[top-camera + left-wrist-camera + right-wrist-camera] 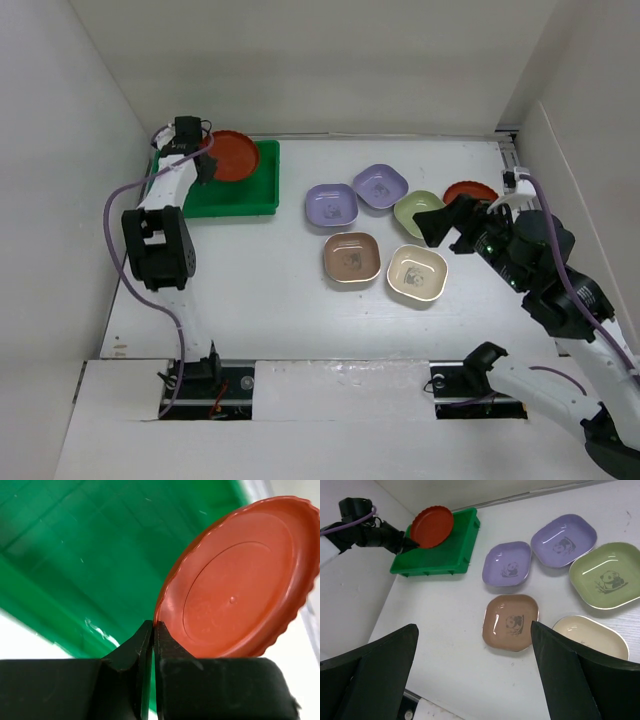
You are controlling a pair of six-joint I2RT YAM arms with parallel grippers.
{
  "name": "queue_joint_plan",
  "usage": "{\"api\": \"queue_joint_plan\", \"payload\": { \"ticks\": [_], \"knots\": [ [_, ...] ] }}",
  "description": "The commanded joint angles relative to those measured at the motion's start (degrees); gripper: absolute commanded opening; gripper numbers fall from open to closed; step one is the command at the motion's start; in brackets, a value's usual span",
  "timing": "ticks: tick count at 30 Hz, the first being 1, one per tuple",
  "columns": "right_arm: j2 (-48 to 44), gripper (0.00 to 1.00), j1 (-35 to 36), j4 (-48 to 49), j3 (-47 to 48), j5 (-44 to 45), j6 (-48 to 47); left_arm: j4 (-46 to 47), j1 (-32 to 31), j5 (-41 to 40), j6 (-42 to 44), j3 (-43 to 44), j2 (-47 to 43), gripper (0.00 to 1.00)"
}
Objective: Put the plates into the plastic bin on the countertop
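Red-brown and round, with a scalloped rim: one plate [232,155] pinched at its edge between the left fingers [145,639], shut tight on it, tilted steeply over the far end of the bright green plastic bin [255,195]. Impossible to tell whether touching the bin's floor or clear of it. Bin at the far left of the white tabletop [270,300], close to the left wall. Well apart from it, to the right, six more plates lying flat on the tabletop. Far row: near lavender plate [331,204] and far lavender plate [380,185] just beside each other, then pale green plate [412,208]. Near row: tan plate [351,257] and cream plate [416,272] side by side. Farthest right, second red-brown plate [470,188], partly hidden behind the right arm. Small panda drawing with bamboo printed in the middle of the lavender, green and tan plates; a fainter print on the cream one; lettering too small to tell. Right fingers [437,226] spread wide, holding nothing, hanging above the right edge of the pale green plate, just beside the second red-brown plate.
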Motion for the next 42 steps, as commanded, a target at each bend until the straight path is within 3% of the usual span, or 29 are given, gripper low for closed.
{"api": "queue_joint_plan", "payload": {
  "ticks": [1, 9, 10, 11, 18, 20, 24, 25, 28, 29, 32, 36, 42],
  "knots": [
    [-0.6, 1.0, -0.5, 4.0, 0.0, -1.2, -1.1, 1.0, 1.9, 2.1, 2.2, 5.4, 1.2, 0.0],
    [-0.1, 1.0, -0.5, 3.4, 1.0, -2.3, -1.1, 1.2, 4.0, 3.8, 2.2, 6.8, 7.4, 0.0],
    [-0.1, 1.0, -0.5, 3.4, 1.0, -1.7, -1.1, 1.2, 4.0, 4.5, 1.6, 6.8, 7.4, 0.04],
    [-0.1, 1.0, -0.5, 2.9, 1.0, -1.7, -1.1, 1.2, 4.0, 4.5, 1.6, 6.8, 7.4, 0.2],
    [1.9, 1.0, -2.2, 2.9, 0.0, 7.0, 1.7, 0.7, 3.0, 3.9, 1.1, 4.4, 2.6, 0.74],
    [5.7, 1.0, -4.6, 2.9, -0.7, 9.7, 4.7, 0.2, 2.4, 3.9, 1.1, 4.4, 0.4, 0.81],
    [10.1, 1.0, -16.0, 4.4, -3.4, 4.9, 8.3, -2.1, 1.3, 3.9, 1.9, 5.8, -3.1, 0.94],
    [10.9, 1.0, -22.9, 6.2, -5.5, 3.9, 9.3, -3.0, 1.3, 3.9, 2.8, 6.6, -3.8, 0.99],
    [14.8, 1.0, -34.8, 10.0, -9.2, -4.9, 12.2, -3.6, 0.3, 6.4, 5.2, 7.2, -8.9, 0.99],
    [16.1, 1.0, -41.8, 12.2, -11.4, -6.5, 12.9, -3.6, 0.3, 7.0, 6.1, 7.2, -10.4, 0.99],
    [20.1, 1.0, -48.4, 17.4, -14.1, -5.3, 13.4, -3.6, 0.3, 12.7, 11.9, 6.3, -16.3, 0.99],
    [26.9, 1.0, -52.2, 19.6, -13.4, -2.3, 14.8, -4.5, 0.3, 15.2, 16.3, 0.7, -23.7, 0.99],
    [45.8, 0.95, -53.3, 21.5, -8.1, -3.2, 16.2, 2.3, 0.3, 19.7, 18.4, -15.1, -36.8, 0.99]
  ]
}}
